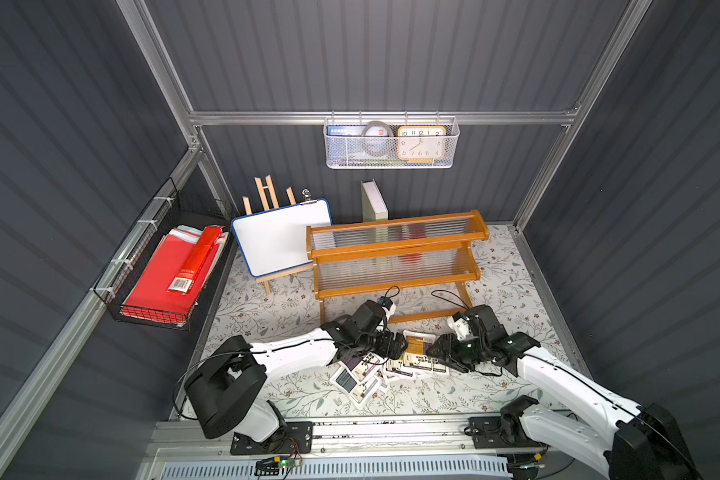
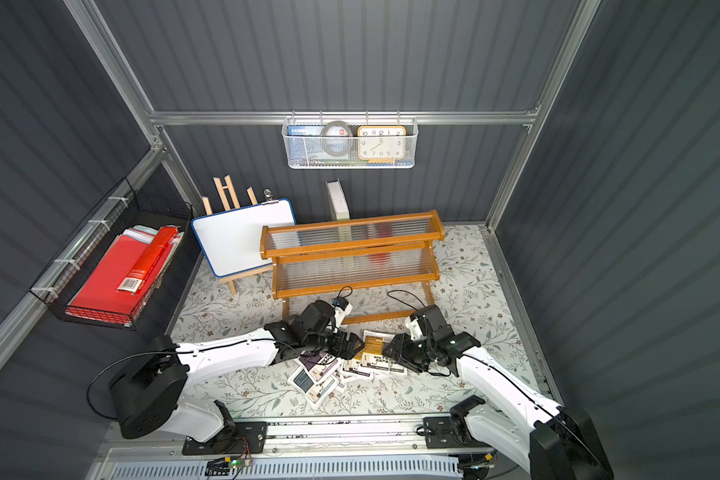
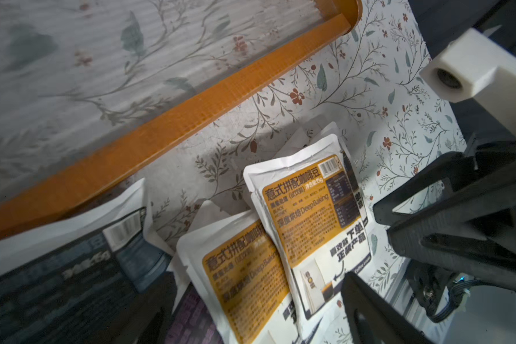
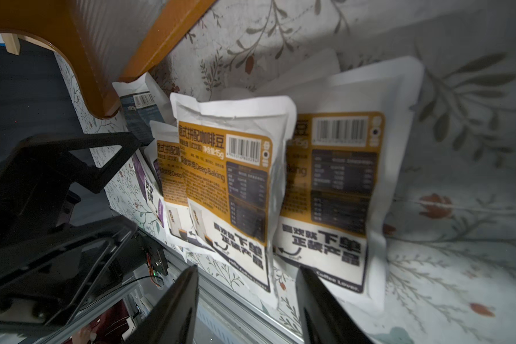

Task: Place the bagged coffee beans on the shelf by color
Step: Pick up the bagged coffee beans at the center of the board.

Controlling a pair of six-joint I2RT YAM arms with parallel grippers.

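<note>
1. The pouches (image 1: 391,368) lie in an overlapping heap on the mat (image 1: 267,316), just in front of the shelf (image 1: 391,248); none shows on its tiers, so the sorting looks barely begun
2. The right gripper (image 1: 435,353) sits low at the heap's yellow end, fingers apart with nothing between them; in the right wrist view the yellow pouches (image 4: 230,184) end just ahead of that gap
3. Take one pouch only: the topmost yellow one, which overlaps its neighbours, pinched at its white sealed edge so the ones beneath stay put
4. The left gripper (image 1: 395,345) is wide open and empty over the yellow pouches, near the right one; it should hold off while the right closes
5. Lift straight up, clear of the shelf's front, then set each colour on its own tier
</note>
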